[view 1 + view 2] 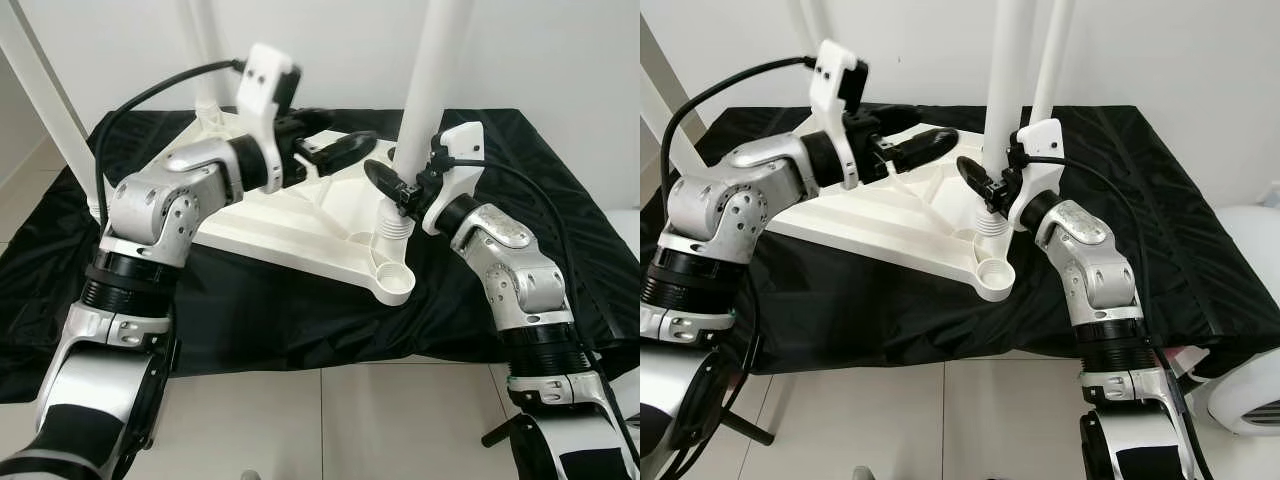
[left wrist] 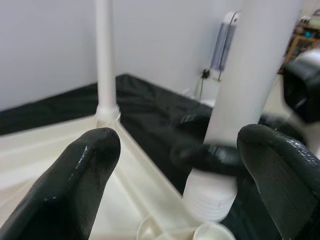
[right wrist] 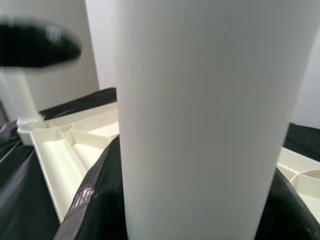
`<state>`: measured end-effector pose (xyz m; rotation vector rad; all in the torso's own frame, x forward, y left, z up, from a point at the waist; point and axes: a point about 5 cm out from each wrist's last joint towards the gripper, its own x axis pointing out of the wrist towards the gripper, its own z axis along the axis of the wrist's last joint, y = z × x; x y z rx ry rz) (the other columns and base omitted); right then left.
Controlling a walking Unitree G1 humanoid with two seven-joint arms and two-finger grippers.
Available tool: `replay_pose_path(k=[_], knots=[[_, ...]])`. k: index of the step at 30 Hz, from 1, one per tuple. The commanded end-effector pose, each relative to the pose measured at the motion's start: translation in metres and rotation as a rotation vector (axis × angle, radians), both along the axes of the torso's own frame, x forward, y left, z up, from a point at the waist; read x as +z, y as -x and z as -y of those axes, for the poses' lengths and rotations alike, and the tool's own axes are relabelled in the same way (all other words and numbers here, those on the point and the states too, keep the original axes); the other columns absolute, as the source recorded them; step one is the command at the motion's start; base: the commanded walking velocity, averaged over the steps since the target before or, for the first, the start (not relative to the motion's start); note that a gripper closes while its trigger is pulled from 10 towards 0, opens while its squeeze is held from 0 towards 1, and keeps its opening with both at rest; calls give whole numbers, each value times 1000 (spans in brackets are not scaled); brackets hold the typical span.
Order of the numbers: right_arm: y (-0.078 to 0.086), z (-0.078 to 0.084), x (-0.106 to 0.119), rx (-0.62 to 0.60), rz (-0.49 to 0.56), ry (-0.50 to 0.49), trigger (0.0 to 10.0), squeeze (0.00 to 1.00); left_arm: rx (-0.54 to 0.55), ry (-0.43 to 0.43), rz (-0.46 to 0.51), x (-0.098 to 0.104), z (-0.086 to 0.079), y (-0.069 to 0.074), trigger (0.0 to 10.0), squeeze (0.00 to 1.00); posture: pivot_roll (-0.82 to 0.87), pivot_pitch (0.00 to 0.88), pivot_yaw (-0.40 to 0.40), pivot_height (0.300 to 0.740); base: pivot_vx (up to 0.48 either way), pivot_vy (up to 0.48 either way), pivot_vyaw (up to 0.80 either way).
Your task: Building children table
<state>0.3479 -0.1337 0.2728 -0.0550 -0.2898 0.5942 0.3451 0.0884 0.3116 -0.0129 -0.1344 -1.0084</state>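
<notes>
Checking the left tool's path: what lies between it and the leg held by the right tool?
A finger of the right tool lies between the left tool and the leg; the head views show this.

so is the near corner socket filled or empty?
Empty. The socket at the tabletop's near corner shows an open round hole, while the right gripper grips a leg standing just behind it.

A black cloth [image 1: 300,310] carries the upturned white tabletop [image 1: 290,225].
</notes>
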Motion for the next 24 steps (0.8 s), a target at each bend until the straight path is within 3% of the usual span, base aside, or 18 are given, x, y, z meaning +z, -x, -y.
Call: replay_pose_path(k=[1, 4, 6, 10, 13, 24], knots=[[2, 1, -2, -22, 16, -16, 10000, 0, 62, -11, -12, -7, -11, -5, 10000, 0, -89, 137, 83, 740, 0, 0, 0], [4, 1, -3, -37, 23, -34, 10000, 0, 116, -6, -24, -11, -17, -7, 10000, 0, -94, 134, 85, 740, 0, 0, 0], [7, 1, -5, -62, 30, -57, 10000, 0, 214, 20, -59, -17, -27, -12, 10000, 0, -110, 132, 91, 740, 0, 0, 0], [8, 1, -6, -70, 30, -63, 10000, 0, 248, 32, -64, -18, -31, -14, 10000, 0, -113, 131, 92, 740, 0, 0, 0], [11, 4, -10, -96, 36, -67, 10000, 0, 338, 64, -119, -29, -40, -17, 10000, 0, -144, 119, 102, 740, 0, 0, 0], [14, 10, -4, -150, 76, -92, 10000, 0, 430, 89, -146, -51, -37, -18, 10000, 0, -167, 91, 92, 740, 0, 0, 0]])
